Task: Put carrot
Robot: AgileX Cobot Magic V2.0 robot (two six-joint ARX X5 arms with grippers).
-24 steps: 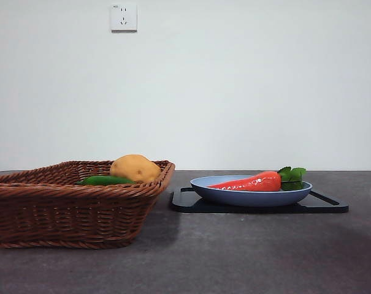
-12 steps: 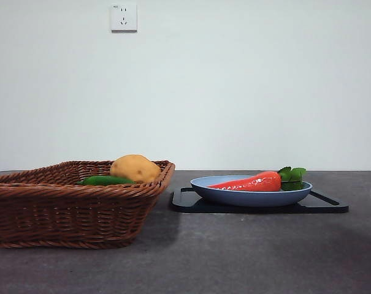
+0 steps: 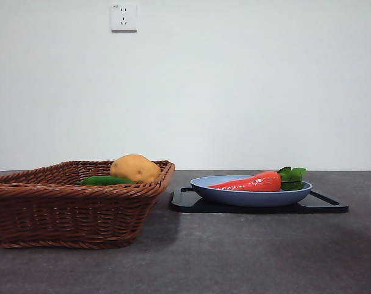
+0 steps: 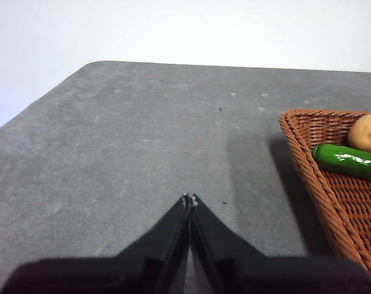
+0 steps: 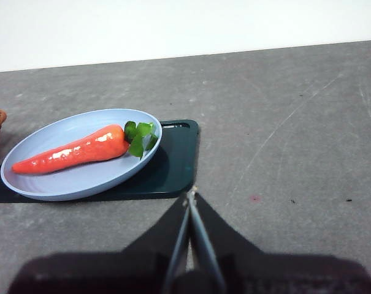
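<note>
Carrot (image 3: 251, 182) lay in the blue plate (image 3: 234, 197) on the black tray (image 3: 329, 205), leaves near the plate's rim. Left gripper (image 4: 189, 198) and right gripper (image 5: 191, 193) hung over bare table, jaws together, nothing held.

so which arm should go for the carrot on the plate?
Likely the right. The right claw, shut, has the carrot on the blue plate off to its left; the left claw, also shut, sits beside the basket, with no carrot in view.

A brown woven wicker basket (image 3: 75, 205) holds a yellow-brown potato (image 3: 135, 168) and a long green vegetable (image 3: 104, 180). Beside it, a pale blue plate (image 3: 246, 196) rests on a black tray (image 3: 323, 203).
</note>
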